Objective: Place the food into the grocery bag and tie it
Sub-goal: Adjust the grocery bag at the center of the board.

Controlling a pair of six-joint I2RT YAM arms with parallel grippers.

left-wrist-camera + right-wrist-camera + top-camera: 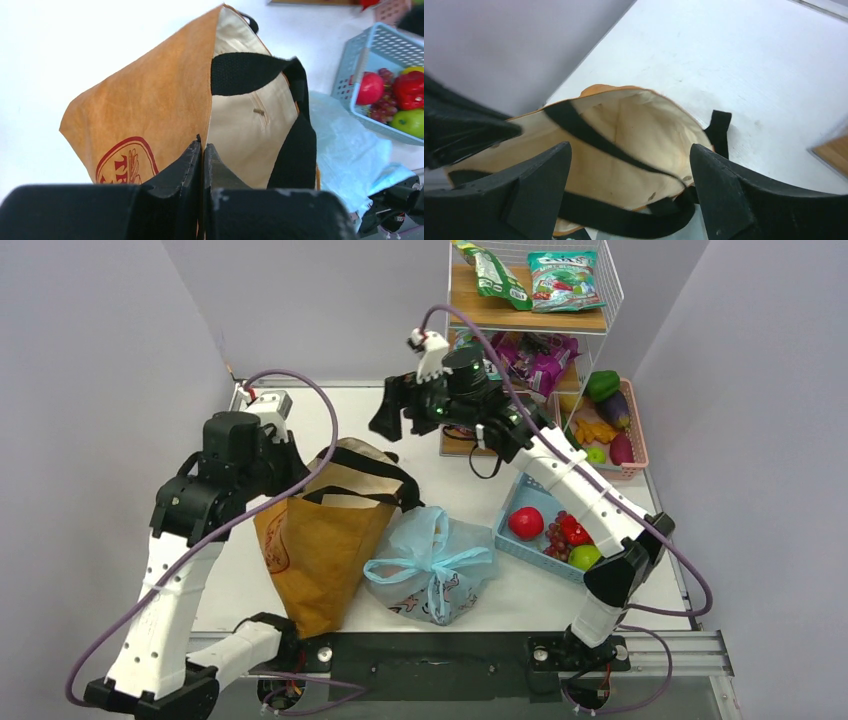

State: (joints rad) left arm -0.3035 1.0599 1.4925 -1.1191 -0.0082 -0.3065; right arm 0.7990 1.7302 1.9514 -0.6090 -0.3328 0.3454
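From above, the light blue grocery bag (430, 565) sits on the white table (450, 475) near its front edge, bulging, with its loop handles drawn together in a knot on top; what it contains cannot be made out. It touches the right side of the tan tote (320, 550), whose far rim is where the left gripper (288, 472) sits, so the bag lies forward and to the right of that gripper. The right gripper (395, 410) hangs above the far side of the tote, well back from the bag, its jaws spread wide. A blue basket (512, 510) just right of the bag holds loose food (527, 523): a red round fruit, dark grapes, a red pepper, a green apple. The left wrist camera shows the fingers (192, 165) pressed together on the tote's (150, 110) upper rim, with the grocery bag (345, 150) beyond the black strap (250, 72) to the right and the basket (350, 65) of food (370, 87) behind it. In the right wrist camera the gripper (630, 150) stands open and empty over the tote's (634, 120) gaping mouth; only part of the bag is in view, at the bottom edge.
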